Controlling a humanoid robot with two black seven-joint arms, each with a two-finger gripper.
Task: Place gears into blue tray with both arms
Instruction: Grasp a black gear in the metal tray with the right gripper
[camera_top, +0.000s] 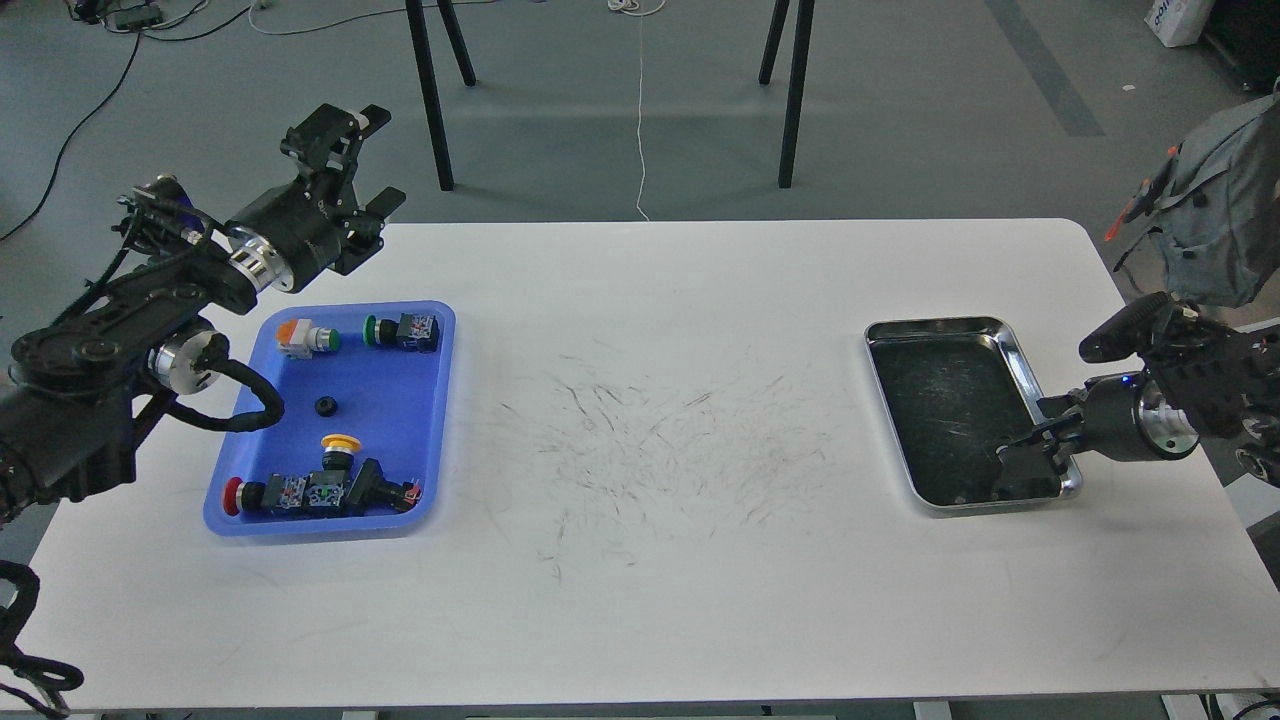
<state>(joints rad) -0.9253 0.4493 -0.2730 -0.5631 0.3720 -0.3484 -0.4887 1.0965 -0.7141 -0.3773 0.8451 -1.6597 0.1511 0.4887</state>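
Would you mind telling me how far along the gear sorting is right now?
One gear already lies in the blue tray. The right gripper is low in the silver tray, apparently reaching for another. The left gripper hangs open, empty. I cannot tell how many gears remain.

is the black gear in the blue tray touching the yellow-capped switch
Apart. The head view shows bare blue floor between the gear and the yellow-capped switch nearer the robot in the blue tray.

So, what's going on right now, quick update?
Left gripper open, raised behind blue tray. Right gripper low in silver tray, grip unclear. One gear in blue tray among switches. Table between trays looks unobstructed.
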